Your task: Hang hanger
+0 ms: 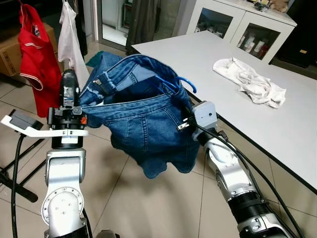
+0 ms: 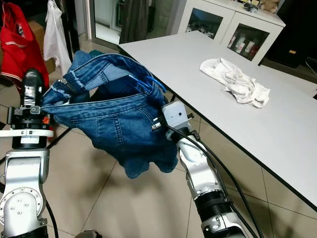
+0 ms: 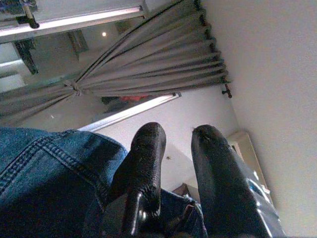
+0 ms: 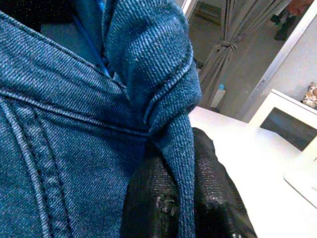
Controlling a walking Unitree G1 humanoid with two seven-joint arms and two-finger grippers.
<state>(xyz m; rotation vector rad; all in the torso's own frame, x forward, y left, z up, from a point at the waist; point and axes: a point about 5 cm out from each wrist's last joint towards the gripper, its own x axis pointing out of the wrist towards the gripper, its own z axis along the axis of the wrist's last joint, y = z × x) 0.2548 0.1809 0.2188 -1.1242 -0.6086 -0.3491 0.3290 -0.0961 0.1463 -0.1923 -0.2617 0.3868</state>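
No text, label or number is legible anywhere.

A long white worktop [image 1: 208, 54] stretches away on the robot's right, its near edge running diagonally past the arm. One crumpled white cloth [image 1: 250, 82] lies on it, toward the far side, bunched and wrinkled, with bare surface all around it. Below, the floor [image 1: 163, 203] is laid in large beige tiles, and a cardboard box [image 1: 11, 52] sits on it at the far left

Blue denim jeans [image 1: 143, 124], blue hanger [image 1: 187, 83], white table [image 1: 277, 119].
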